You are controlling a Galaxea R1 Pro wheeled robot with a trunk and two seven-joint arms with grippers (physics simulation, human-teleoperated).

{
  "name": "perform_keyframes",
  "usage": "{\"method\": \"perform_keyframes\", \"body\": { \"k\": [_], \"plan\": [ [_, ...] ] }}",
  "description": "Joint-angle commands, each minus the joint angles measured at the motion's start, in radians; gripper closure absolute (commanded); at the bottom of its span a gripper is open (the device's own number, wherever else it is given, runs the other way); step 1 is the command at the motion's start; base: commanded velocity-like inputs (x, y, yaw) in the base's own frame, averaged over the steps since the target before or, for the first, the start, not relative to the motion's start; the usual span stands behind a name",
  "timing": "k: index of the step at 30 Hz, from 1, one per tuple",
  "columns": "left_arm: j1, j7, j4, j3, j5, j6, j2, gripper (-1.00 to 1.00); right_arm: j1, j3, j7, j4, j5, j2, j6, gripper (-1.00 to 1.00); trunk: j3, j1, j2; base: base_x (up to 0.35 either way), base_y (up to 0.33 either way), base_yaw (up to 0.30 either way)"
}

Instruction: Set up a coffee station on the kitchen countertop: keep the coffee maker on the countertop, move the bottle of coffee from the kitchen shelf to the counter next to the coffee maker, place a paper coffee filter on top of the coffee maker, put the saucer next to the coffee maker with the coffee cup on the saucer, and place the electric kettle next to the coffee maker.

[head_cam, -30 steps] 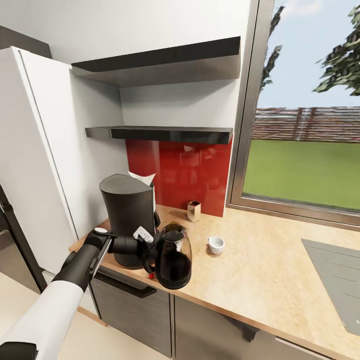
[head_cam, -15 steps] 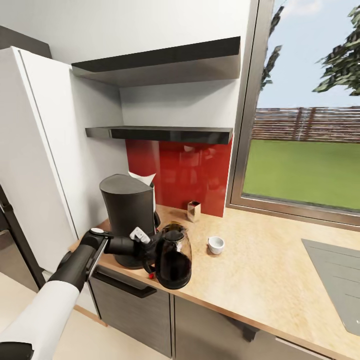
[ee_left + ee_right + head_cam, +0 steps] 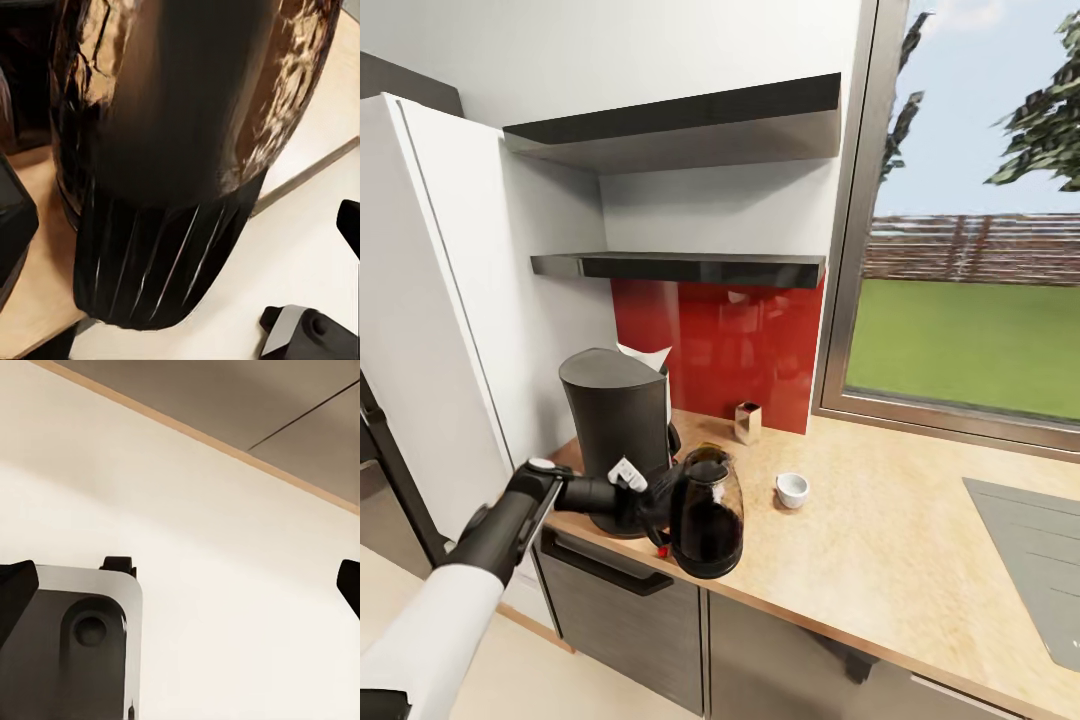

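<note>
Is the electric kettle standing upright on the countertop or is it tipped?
Upright. The electric kettle stands on its black base on the kitchen countertop, lid on top, beside the coffee maker.

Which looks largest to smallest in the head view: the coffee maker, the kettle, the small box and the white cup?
1. coffee maker
2. kettle, although it stands nearer the camera
3. and 4. small box and white cup look about alike; the box stands farther back, so I do not rank them.

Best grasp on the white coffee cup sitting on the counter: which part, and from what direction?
Take the coffee cup by its rim, coming straight down from above. It stands upright with its mouth open and no handle shows, so one finger inside and one outside the wall looks the likeliest hold. The countertop around it is bare, with the electric kettle well aside.
</note>
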Motion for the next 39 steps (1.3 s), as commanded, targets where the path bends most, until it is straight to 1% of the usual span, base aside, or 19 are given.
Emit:
{"method": "perform_keyframes", "body": {
  "k": [1,8,11,13,16,18,19,21,28,32,33,36,37,39],
  "plan": [
    [0.004,-0.004,-0.001,-0.001,-0.003,0.009,0.001,-1.00,0.000,-0.009,0.004,0.001,0.009,0.000,-0.003,-1.00,0.000,0.000,-0.001,0.000,0.000,0.000],
    [0.013,-0.006,-0.001,-0.001,-0.004,0.007,0.002,-1.00,0.000,-0.009,0.004,0.001,0.009,0.000,-0.003,-1.00,0.000,0.000,-0.001,0.000,0.000,0.000],
    [0.014,-0.007,-0.001,-0.001,-0.005,0.005,0.010,-1.00,0.000,-0.009,0.004,0.001,0.009,0.000,-0.003,-1.00,0.000,0.000,-0.001,0.000,0.000,0.000],
    [0.023,-0.015,-0.001,-0.001,-0.003,0.004,0.028,-1.00,0.000,-0.009,0.004,0.001,0.009,0.000,-0.003,-1.00,0.000,0.000,-0.001,0.000,0.000,0.000],
    [0.044,-0.044,-0.001,-0.001,-0.004,0.001,0.059,-1.00,0.000,-0.009,0.004,0.001,0.009,0.000,-0.003,-1.00,0.000,0.000,-0.001,0.000,0.000,0.000],
    [0.049,-0.058,-0.001,-0.001,-0.005,0.000,0.075,-1.00,0.000,-0.009,0.004,0.001,0.009,0.000,-0.003,-1.00,0.000,0.000,-0.001,0.000,0.000,0.000],
    [0.053,-0.068,-0.001,-0.001,-0.005,0.000,0.098,-1.00,0.000,-0.009,0.004,0.001,0.009,0.000,-0.003,-1.00,0.000,0.000,-0.001,0.000,0.000,0.000],
    [0.055,-0.072,-0.001,-0.001,-0.005,0.000,0.117,-1.00,0.000,-0.009,0.004,0.001,0.009,0.000,-0.003,-1.00,0.000,0.000,-0.001,0.000,0.000,0.000],
    [0.061,-0.074,0.000,-0.001,-0.010,-0.002,0.138,-1.00,0.000,-0.010,0.004,0.001,0.009,0.000,-0.003,-1.00,0.000,0.000,-0.001,0.000,0.000,0.000],
    [0.111,-0.071,0.000,-0.001,-0.029,-0.004,0.178,-1.00,0.000,-0.010,0.004,0.001,0.009,0.000,-0.003,-1.00,0.000,0.000,-0.001,0.000,0.000,0.000],
    [0.119,-0.070,0.000,-0.001,-0.031,-0.005,0.184,-1.00,0.000,-0.010,0.004,0.001,0.009,0.000,-0.003,-1.00,0.000,0.000,-0.001,0.000,0.000,0.000],
    [0.174,-0.064,0.001,-0.001,-0.039,-0.010,0.215,-1.00,0.000,-0.010,0.004,0.001,0.009,0.000,-0.003,-1.00,0.000,0.000,-0.001,0.000,0.000,0.000],
    [0.184,-0.062,0.002,-0.001,-0.039,-0.012,0.219,-1.00,0.000,-0.010,0.004,0.001,0.008,0.000,-0.003,-1.00,0.000,0.000,-0.001,0.000,0.000,0.000],
    [0.224,-0.044,0.002,0.000,-0.041,-0.023,0.231,-1.00,0.000,-0.010,0.004,0.001,0.008,0.000,-0.003,-1.00,0.000,0.000,-0.001,0.000,0.000,0.000]
  ]
}}
